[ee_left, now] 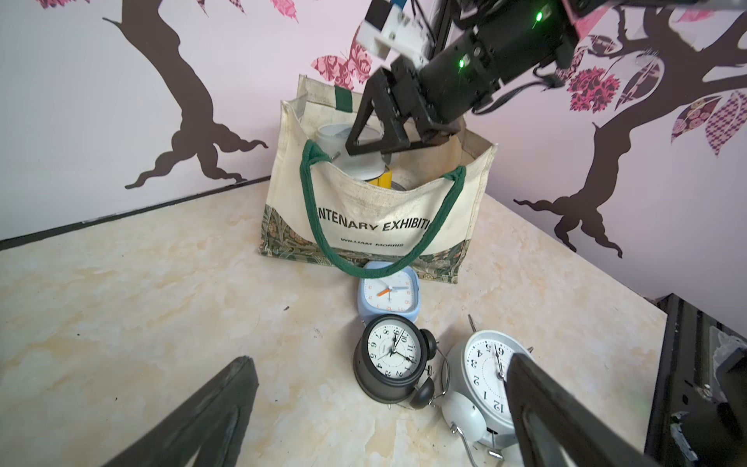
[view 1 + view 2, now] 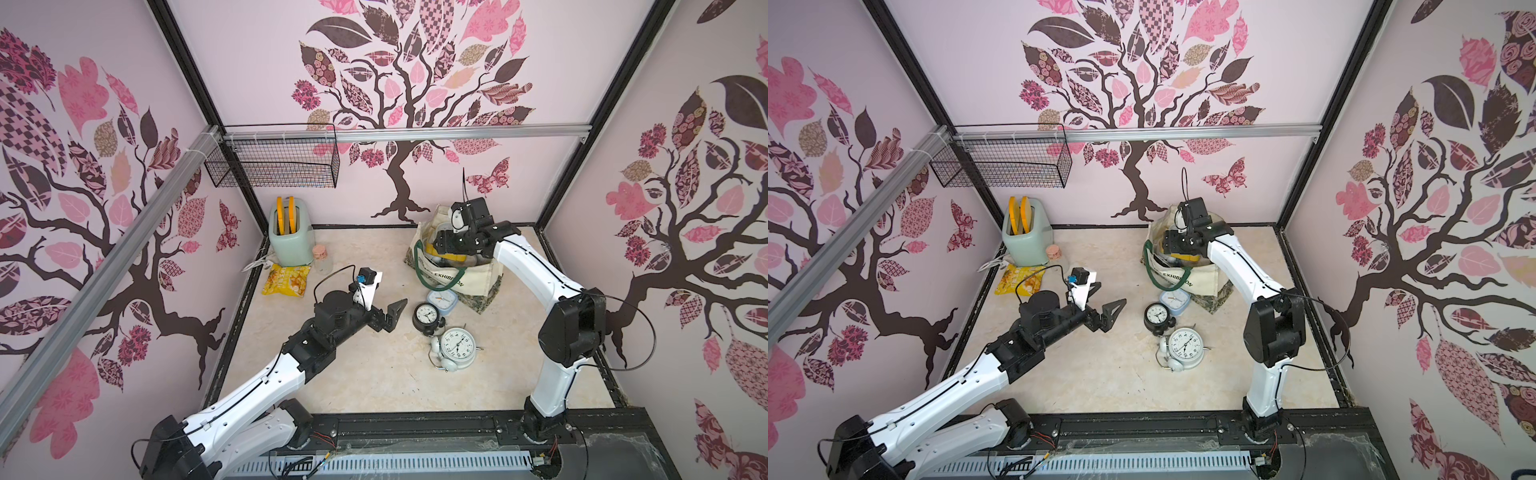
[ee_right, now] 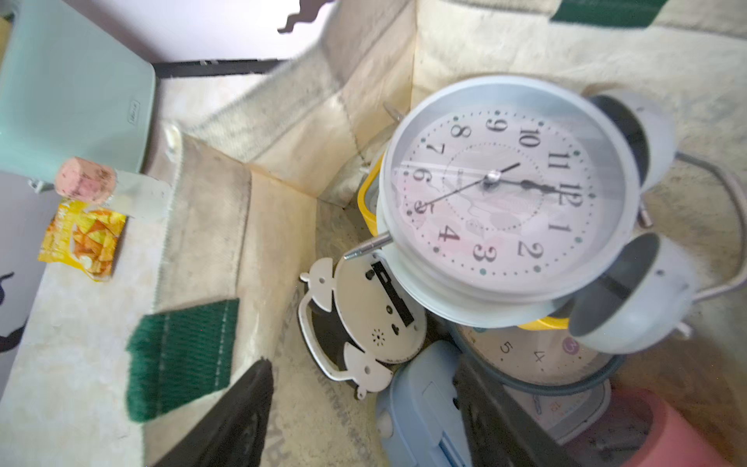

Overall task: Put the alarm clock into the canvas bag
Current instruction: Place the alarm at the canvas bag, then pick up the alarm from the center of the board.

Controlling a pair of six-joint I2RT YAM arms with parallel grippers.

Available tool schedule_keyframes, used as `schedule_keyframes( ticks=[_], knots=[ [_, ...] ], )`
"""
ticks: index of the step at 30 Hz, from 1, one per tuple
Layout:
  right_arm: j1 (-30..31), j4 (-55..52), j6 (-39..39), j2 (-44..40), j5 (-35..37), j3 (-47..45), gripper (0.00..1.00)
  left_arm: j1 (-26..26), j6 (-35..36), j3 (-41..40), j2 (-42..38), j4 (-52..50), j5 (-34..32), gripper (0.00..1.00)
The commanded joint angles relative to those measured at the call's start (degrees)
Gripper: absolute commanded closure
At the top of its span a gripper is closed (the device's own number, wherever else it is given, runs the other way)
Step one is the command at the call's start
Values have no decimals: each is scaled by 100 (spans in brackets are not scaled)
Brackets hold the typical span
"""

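Seeing the right gripper (image 1: 388, 143) hanging just inside the mouth of the canvas bag (image 1: 372, 210), at about one o'clock on the table (image 2: 332, 374) in both top views, fingers spread apart and holding nothing. Finding a pale twin-bell alarm clock (image 3: 505, 190) face up inside the bag, looking blurry in the right wrist view, resting on or dropping onto a pile of other clocks, among them a white clock (image 3: 364, 307) lying face down. Judging this one as put in. Counting three more near the middle of the table in a top view: a pale blue square alarm clock (image 1: 388, 293) right at the foot of the bag, a black twin-bell alarm clock (image 1: 390, 356) at seven o'clock from it, and a white twin-bell alarm clock (image 2: 457, 345) lying on its back between four and five o'clock from the black one. Seeing the left gripper (image 2: 1112, 293) hovering at nine o'clock from the black clock, wide open and empty. Guessing at hard, smooth, round cases, a bit heavy for their size and likely slippery, with clear fronts maybe cracking in a hard drop. Thinking of pinching across the round sides of the body, keeping off the front, the thin legs, the bells and the wire loop on top. Watching out for the soft bag walls folding in and the green strap handle (image 1: 319, 226) getting in the way.
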Motion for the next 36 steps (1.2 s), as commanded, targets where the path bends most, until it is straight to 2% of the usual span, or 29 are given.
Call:
schedule_keyframes(
  ticks=[1, 5, 7, 12, 18, 23, 33, 36],
  knots=[
    [4, 3, 224, -607, 52, 174, 22, -34, 45, 327, 203, -369, 89, 2],
    [1, 237, 487, -1224, 260, -277, 15, -265, 60, 484, 512, -680, 111, 2],
    [-2, 258, 527, -1542, 401, -530, 14, -555, 92, 611, 731, -911, -83, 2],
    [-2, 334, 681, -2386, 328, -1332, 1, -1235, 191, 976, 1534, -1317, -292, 2],
    [5, 401, 893, -3358, 41, -2425, 0, -1257, 56, 1537, 2484, -1492, -302, 2],
    [3, 318, 950, -4027, -69, -3022, 0, -1212, 304, 2222, 3276, -2267, -505, 2],
    [3, 145, 1172, -4936, -465, -4022, 0, -841, 437, 3424, 4545, -3300, 349, 2],
    [2, 154, 1204, -5013, -505, -4188, 0, -785, 419, 3735, 4852, -3486, 370, 2]
  ],
)
